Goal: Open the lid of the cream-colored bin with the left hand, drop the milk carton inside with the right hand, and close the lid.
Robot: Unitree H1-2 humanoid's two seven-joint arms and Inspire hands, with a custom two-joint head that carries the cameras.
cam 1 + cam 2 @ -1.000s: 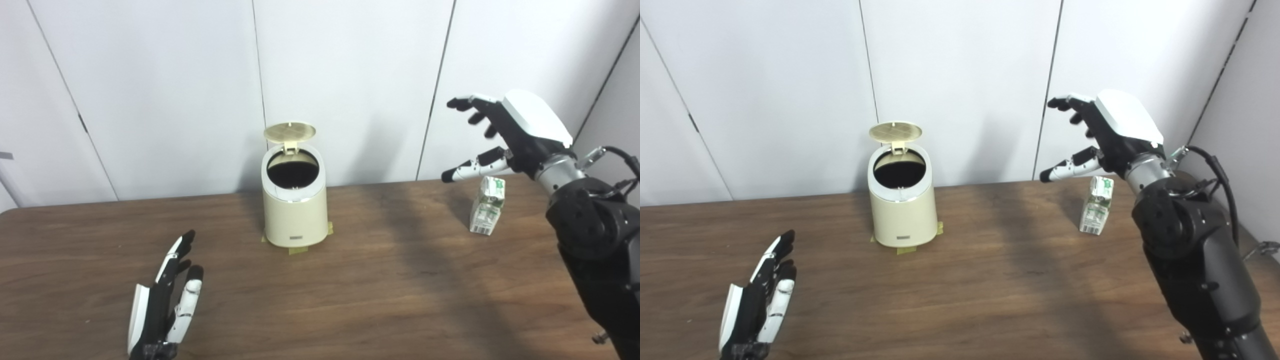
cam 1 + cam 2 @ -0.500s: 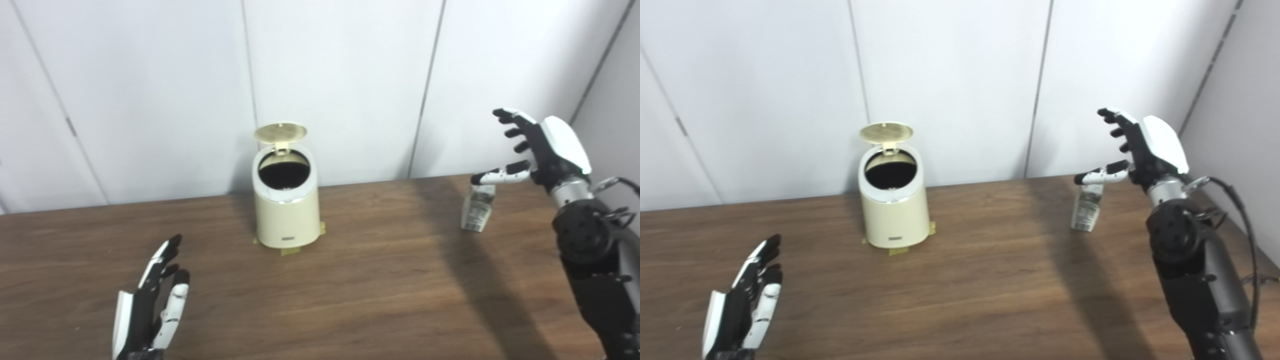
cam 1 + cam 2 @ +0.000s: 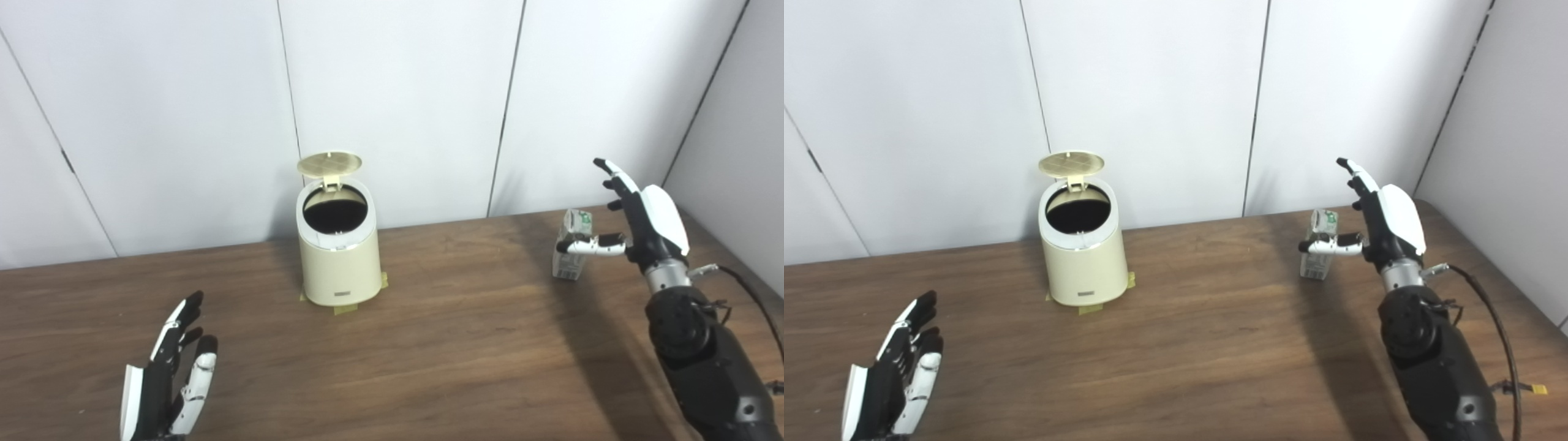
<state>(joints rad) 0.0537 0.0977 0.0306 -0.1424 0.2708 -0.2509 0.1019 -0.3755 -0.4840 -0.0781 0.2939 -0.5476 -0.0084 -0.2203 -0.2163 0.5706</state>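
The cream-colored bin (image 3: 338,263) stands at the back middle of the brown table, its round lid (image 3: 329,164) tipped up and the dark opening showing. The small white and green milk carton (image 3: 569,252) stands upright at the back right. My right hand (image 3: 640,223) is open just right of the carton, fingers raised, with its thumb lying across the carton's front; it does not grip it. My left hand (image 3: 165,380) is open, fingers apart, low at the front left, far from the bin.
Yellow tape pieces (image 3: 343,308) stick out under the bin's base. A white panelled wall (image 3: 398,104) runs behind the table. A black cable (image 3: 1500,337) hangs beside my right forearm near the table's right edge.
The camera has shifted to the right. My right hand has come down and back from above the carton to beside it, thumb now across its front. The left hand has hardly moved.
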